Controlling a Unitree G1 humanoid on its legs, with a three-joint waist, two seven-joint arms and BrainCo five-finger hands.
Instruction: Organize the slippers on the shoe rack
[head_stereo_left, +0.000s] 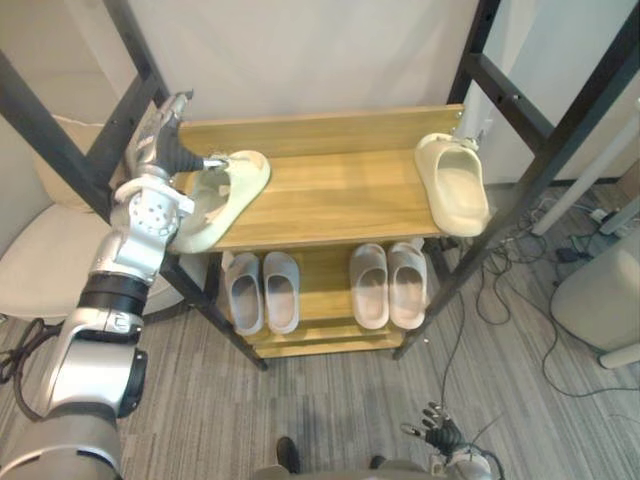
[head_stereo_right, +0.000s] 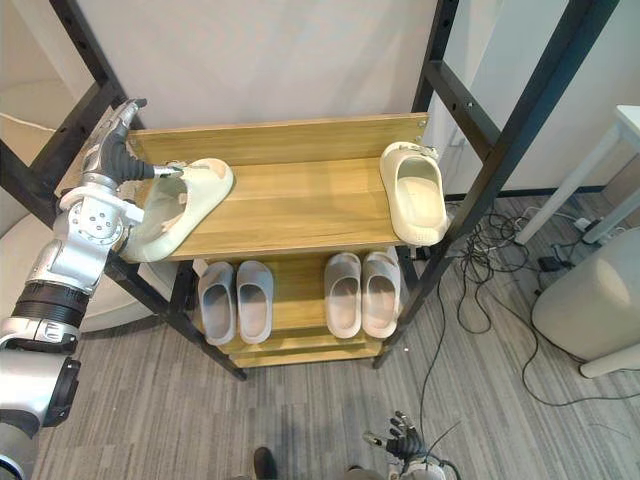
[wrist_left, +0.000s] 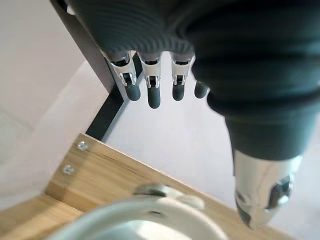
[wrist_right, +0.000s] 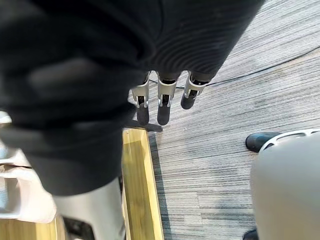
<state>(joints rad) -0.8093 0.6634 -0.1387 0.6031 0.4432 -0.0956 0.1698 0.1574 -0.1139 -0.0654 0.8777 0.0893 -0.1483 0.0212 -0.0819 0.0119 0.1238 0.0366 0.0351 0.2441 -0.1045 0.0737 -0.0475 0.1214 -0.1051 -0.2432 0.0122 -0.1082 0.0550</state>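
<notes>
On my screen the shoe rack (head_stereo_left: 340, 185) has shelves of pale wood with fine straight grain and a soft satin sheen, fixed with small shiny metal screws (wrist_left: 81, 146). Its posts (head_stereo_left: 505, 195) look like matt black metal. The left cream slipper (head_stereo_left: 245, 175), the right cream slipper (head_stereo_left: 455, 180) and the grey slippers (head_stereo_left: 281, 290) on the lower shelf look like smooth, matt foam. The floor (head_stereo_left: 330, 410) looks like rough, streaked grey carpet. My left hand (wrist_left: 150, 85) shows bright silver fingers, dull dark tips and a ribbed matt cover.
</notes>
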